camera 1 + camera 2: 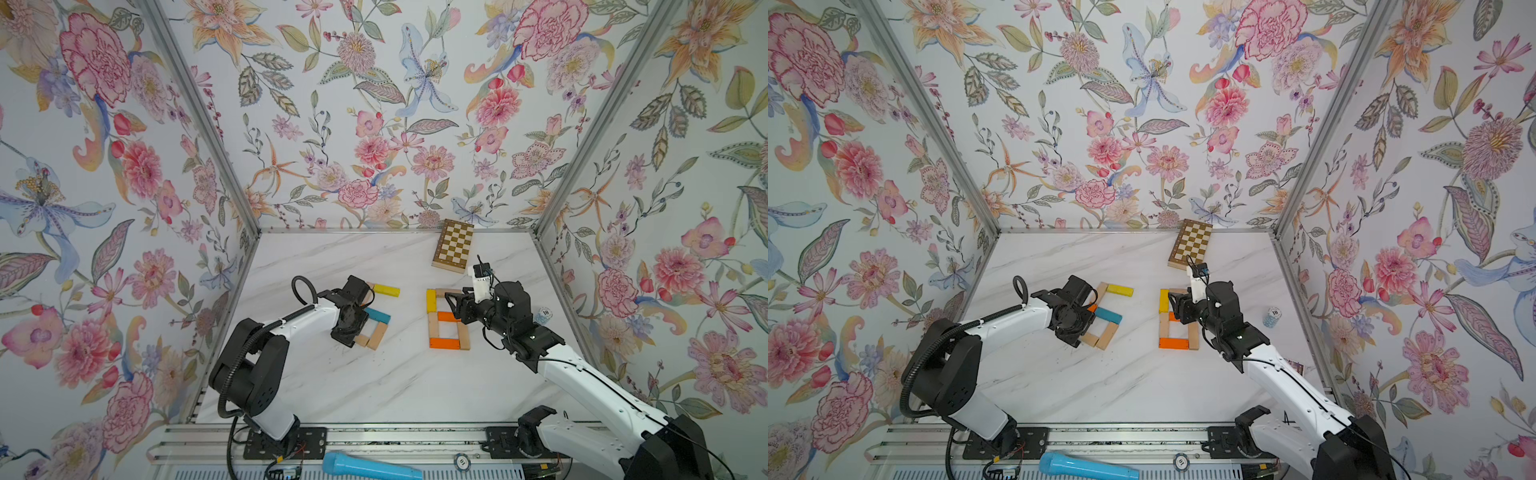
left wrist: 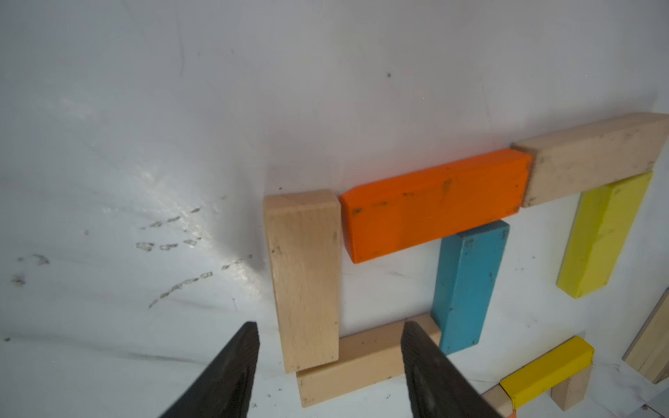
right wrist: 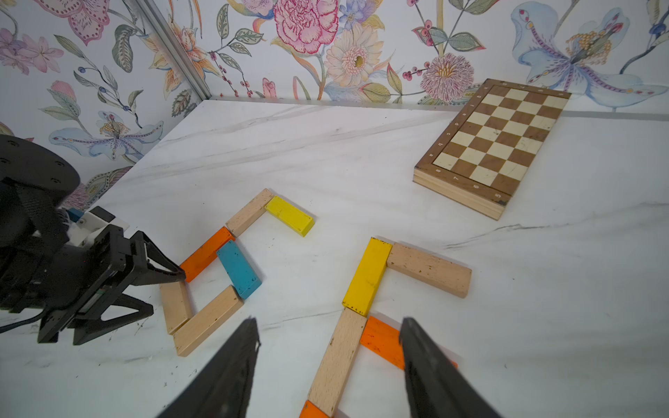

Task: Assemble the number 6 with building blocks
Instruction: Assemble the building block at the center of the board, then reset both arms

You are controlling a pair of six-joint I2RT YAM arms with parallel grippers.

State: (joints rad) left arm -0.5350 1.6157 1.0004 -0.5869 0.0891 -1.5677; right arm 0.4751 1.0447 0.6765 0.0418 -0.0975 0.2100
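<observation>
Two block figures lie on the white marble table [image 1: 374,386]. The left one joins a yellow block [image 1: 386,290], a teal block [image 2: 467,286], an orange block [image 2: 434,202] and beige blocks [image 2: 304,275]. My left gripper [image 2: 330,327] hangs open over its beige corner, fingers apart from the wood. The right figure has a yellow stem block [image 3: 367,277], a beige top bar [image 3: 429,269], a beige side block [image 3: 338,358] and orange bars [image 1: 444,343]. My right gripper [image 3: 330,320] stands open above the beige side block and the orange middle bar [image 3: 382,340], holding nothing.
A brown-and-cream chequered board [image 1: 454,246] lies at the back, close to the right wrist. A stack of poker chips [image 1: 542,315] stands by the right wall. A light-blue microphone [image 1: 370,467] and a single chip [image 1: 461,461] rest on the front rail. Flowered walls close three sides.
</observation>
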